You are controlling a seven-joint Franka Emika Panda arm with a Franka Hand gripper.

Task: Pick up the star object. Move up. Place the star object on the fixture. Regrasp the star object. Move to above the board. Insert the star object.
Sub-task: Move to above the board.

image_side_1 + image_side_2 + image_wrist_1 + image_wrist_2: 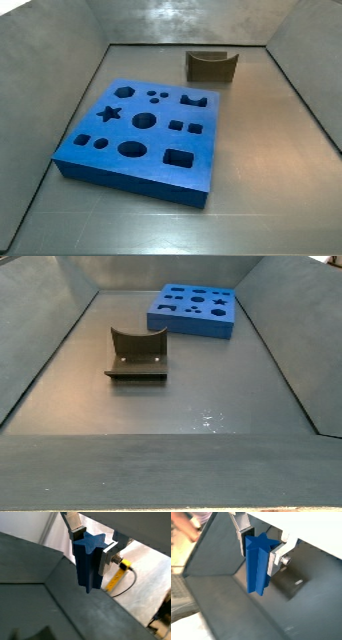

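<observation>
In both wrist views my gripper (pixel 91 543) (pixel 260 545) is shut on the star object (pixel 88 564) (pixel 258 567), a slim blue peg with a star cross-section. The peg hangs lengthwise between the silver fingers, held near its star-shaped end. It is high above the grey bin, near a bin wall's top edge. The gripper and the peg are out of view in both side views. The board (pixel 140 130) (pixel 195 309), a thick blue slab with shaped holes, lies on the bin floor. The fixture (pixel 211 66) (pixel 136 354), a small dark block with a U notch, stands empty apart from the board.
Grey bin walls (pixel 54 110) (pixel 47 346) slope up around the floor. A yellow object with a dark cable (pixel 119 574) shows in a wrist view. A person's arm (pixel 191 524) shows outside the bin in a wrist view.
</observation>
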